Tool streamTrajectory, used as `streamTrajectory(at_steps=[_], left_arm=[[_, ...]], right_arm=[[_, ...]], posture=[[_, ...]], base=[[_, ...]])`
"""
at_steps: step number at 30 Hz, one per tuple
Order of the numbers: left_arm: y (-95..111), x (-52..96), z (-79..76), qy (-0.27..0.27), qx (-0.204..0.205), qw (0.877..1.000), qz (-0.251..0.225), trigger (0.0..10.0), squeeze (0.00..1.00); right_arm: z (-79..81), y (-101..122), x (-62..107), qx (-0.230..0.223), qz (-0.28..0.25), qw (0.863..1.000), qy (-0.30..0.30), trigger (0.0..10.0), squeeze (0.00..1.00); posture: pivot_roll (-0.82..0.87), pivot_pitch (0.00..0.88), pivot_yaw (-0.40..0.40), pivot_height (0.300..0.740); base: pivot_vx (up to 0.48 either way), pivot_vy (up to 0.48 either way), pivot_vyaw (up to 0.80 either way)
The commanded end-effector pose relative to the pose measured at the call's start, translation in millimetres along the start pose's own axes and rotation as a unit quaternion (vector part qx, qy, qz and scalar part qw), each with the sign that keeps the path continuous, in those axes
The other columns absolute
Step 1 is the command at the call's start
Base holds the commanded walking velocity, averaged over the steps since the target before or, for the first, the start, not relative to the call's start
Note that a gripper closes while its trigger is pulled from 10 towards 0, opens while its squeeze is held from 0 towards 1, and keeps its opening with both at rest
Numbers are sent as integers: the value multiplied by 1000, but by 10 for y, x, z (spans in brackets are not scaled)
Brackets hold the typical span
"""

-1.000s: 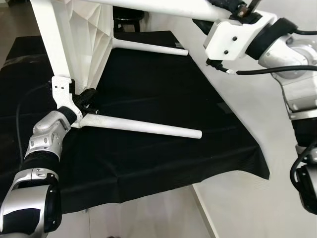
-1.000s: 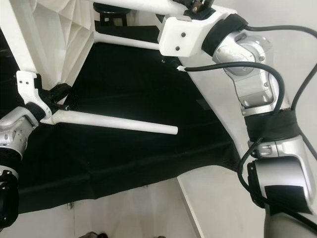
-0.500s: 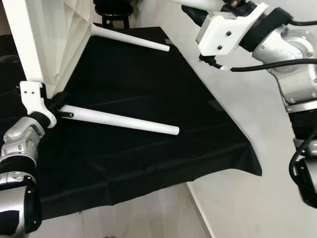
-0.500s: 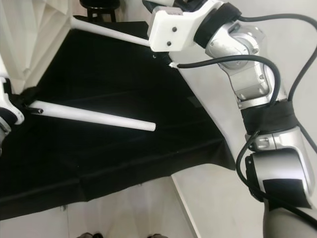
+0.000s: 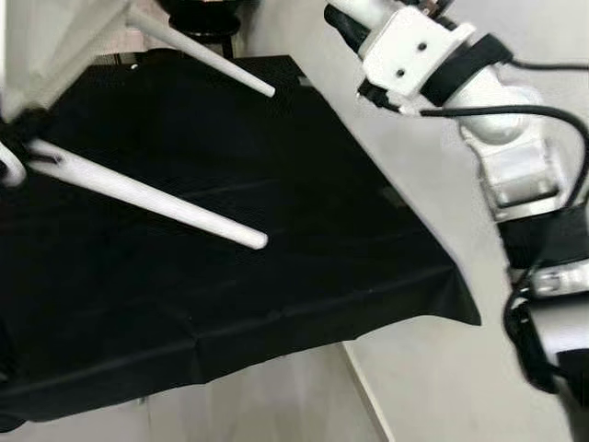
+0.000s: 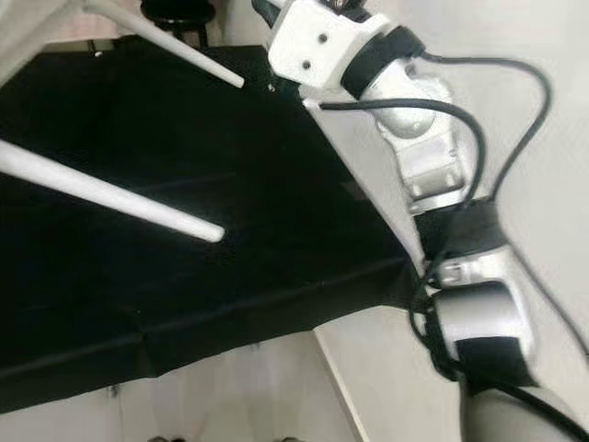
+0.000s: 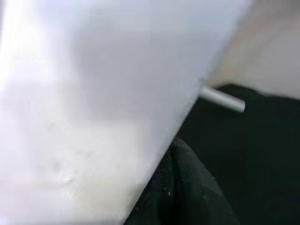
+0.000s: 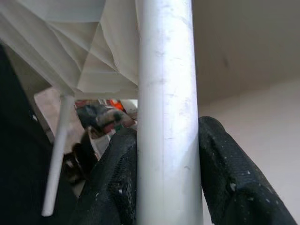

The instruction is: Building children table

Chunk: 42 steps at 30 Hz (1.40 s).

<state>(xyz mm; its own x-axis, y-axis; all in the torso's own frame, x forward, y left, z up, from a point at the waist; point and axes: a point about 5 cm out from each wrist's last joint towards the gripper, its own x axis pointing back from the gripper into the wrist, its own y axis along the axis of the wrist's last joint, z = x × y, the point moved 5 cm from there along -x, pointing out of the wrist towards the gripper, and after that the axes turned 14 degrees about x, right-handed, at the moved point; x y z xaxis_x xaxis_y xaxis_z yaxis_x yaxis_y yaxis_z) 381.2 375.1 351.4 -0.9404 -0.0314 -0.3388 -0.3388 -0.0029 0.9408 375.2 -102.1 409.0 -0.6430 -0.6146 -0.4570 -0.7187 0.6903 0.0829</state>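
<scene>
gripping one white table leg (image 8: 165, 117), the right gripper (image 8: 166, 183) has its jaws clenched; two other legs (image 5: 147, 195) overhang black cloth (image 5: 304, 249); left jaws' state unclear.

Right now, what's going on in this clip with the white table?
The robot is handling a white children's table tipped over a black cloth on a work table. Its right end effector is shut on one white leg, fingers on both sides. The left end effector sits against the tabletop's edge; its grip is unclear. Two more legs stick out above the cloth, so the table looks mostly assembled.
</scene>
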Motion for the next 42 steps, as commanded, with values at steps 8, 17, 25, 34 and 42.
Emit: streamTrajectory(at_steps=[8, 17, 25, 34, 42], left_arm=[[1377, -67, -80, -26, -97, 989, -107, 10000, 0], [1399, -289, -734, -153, -96, 978, -100, 10000, 0], [869, -316, -1170, -251, -50, 965, -56, 10000, 584], [519, -64, -1352, -269, -5, 961, -57, 10000, 1000], [60, 213, -1382, -241, 34, 970, -28, 10000, 1000]], right_arm=[[1436, -969, 554, -364, 305, 879, 41, 0, 0], [2119, -700, 625, -469, 356, 806, 65, 10000, 0], [2208, -637, 675, -474, 363, 798, 79, 10000, 1000], [2013, -314, 734, -509, 255, 820, 60, 10000, 1000], [1992, -171, 950, -508, 232, 827, 61, 10000, 1000]], posture=[[-93, 95, -23, 740], [-79, 90, -7, 740], [-99, 90, -4, 740], [-121, 98, -4, 740], [-128, 86, -15, 740]], base=[[0, 0, 0], [0, 0, 0], [0, 0, 0], [0, 0, 0], [0, 0, 0]])
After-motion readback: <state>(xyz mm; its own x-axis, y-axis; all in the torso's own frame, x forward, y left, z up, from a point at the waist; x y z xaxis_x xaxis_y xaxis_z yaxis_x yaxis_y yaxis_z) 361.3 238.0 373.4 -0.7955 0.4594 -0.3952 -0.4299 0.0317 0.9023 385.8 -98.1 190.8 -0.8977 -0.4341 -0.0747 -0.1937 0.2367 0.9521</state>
